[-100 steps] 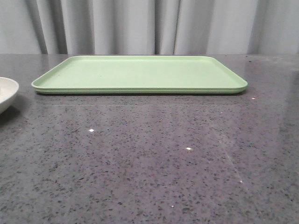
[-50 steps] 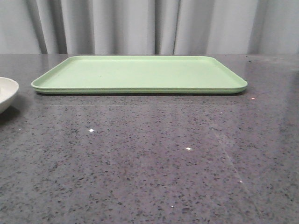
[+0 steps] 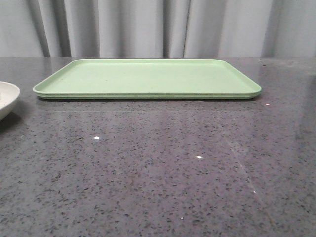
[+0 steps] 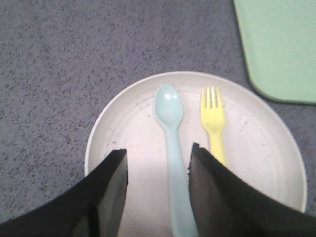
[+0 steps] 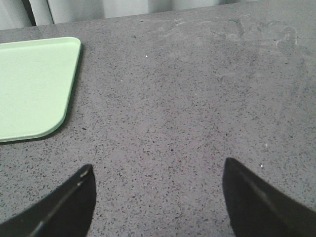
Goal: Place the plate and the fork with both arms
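In the front view, the flat rectangular light green tray lies bare on the speckled grey stone table, and only an edge of the shallow round cream-white speckled plate shows at the far left, well apart from the tray; no arm appears here, so nothing of the task looks done yet. The left wrist view looks down from above the plate, which holds the small bright yellow plastic fork and a pale blue plastic spoon lying side by side, with a corner of the tray near. The left gripper hovers with its black fingers spread over the spoon's handle, grasping nothing. In the right wrist view, the right gripper hangs over bare table, fingers wide apart and empty, beside the tray's corner. Both pickups and placements remain, by my judgement.
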`<state>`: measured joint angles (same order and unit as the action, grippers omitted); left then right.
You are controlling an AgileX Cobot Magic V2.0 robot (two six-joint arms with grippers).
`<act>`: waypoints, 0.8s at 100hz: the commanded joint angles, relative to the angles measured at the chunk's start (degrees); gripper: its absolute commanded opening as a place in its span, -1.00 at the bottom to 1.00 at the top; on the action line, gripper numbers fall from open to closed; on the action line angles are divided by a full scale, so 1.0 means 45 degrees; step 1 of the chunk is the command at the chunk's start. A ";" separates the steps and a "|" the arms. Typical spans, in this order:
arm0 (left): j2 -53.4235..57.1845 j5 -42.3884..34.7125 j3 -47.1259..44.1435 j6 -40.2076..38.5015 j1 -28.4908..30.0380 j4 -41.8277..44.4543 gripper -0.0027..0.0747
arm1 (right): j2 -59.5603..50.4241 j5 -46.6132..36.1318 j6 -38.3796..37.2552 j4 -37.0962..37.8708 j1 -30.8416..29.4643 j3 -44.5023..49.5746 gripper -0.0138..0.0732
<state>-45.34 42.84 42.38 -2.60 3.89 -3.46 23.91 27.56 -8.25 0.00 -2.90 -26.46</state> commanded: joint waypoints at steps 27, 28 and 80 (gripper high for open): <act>-0.3473 0.2096 0.2575 -0.0071 0.0845 0.1015 -0.19 | 0.0168 -0.0939 0.0146 0.0000 0.0001 -0.0459 0.56; -0.3588 0.2139 0.2602 -0.0071 0.0896 0.1012 -0.19 | 0.0168 -0.0939 0.0146 0.0000 0.0001 -0.0459 0.56; -0.5968 0.1901 0.2808 0.0646 0.1757 0.0972 -0.19 | 0.0168 -0.0930 0.0146 0.0000 0.0001 -0.0459 0.56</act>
<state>-72.31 53.64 53.15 0.00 11.59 0.91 23.91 27.56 -8.25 0.00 -2.90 -26.46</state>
